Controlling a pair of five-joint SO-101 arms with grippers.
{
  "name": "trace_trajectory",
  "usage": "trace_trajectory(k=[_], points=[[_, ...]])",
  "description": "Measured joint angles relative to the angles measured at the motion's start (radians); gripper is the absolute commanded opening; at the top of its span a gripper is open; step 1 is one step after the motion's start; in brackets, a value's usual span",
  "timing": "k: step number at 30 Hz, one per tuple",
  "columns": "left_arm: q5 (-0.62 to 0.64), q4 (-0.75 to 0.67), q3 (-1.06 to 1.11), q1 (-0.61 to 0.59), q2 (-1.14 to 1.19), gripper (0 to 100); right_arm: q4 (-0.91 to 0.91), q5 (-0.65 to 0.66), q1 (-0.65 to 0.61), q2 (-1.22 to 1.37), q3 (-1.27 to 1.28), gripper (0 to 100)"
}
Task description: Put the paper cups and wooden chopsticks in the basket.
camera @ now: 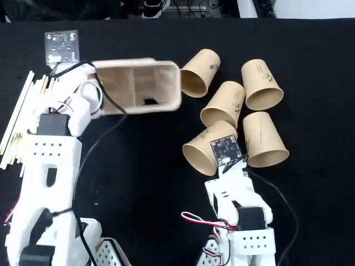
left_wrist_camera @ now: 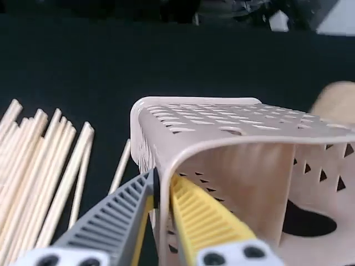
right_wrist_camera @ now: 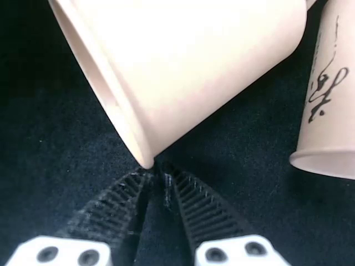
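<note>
Basket [camera: 138, 107] sits upper centre, on its side, looks empty; left gripper [left_wrist_camera: 161, 180] clamps its wall. You've got five cups [camera: 224, 102] right and chopsticks [camera: 16, 119] far left, all still out. Right gripper [right_wrist_camera: 159, 176] is pinched closed at a cup rim.

Left arm [camera: 50, 166] is the tall white one, stretched forward up its side of the table with the wrist bent over toward the middle. Left gripper [left_wrist_camera: 159, 185] is clamped down, grey finger [left_wrist_camera: 119, 213] on the outside and yellow finger [left_wrist_camera: 202, 216] on the inside of the basket [left_wrist_camera: 222, 144] wall. Right arm [camera: 238, 205] sits low and short, pointing straight ahead. Right gripper [right_wrist_camera: 160, 176] has its black fingertips pinched together, right at the rim of a paper cup [right_wrist_camera: 183, 66].
</note>
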Motion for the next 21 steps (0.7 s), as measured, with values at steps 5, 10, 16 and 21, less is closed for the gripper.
trace_trajectory(k=[5,10,16,21], points=[[0.054,0.261,-0.158,0.032,-0.018,3,0.0,0.0,0.0,0.0,0.0,2.5],[0.095,0.358,-0.238,0.025,-0.02,11,0.0,0.0,0.0,0.0,0.0,2.8],[0.084,0.408,-0.23,0.029,-0.043,32,0.0,0.0,-0.009,0.0,0.0,2.8],[0.101,0.54,-0.305,0.035,-0.049,31,0.0,0.058,0.035,0.0,-0.008,2.9]])
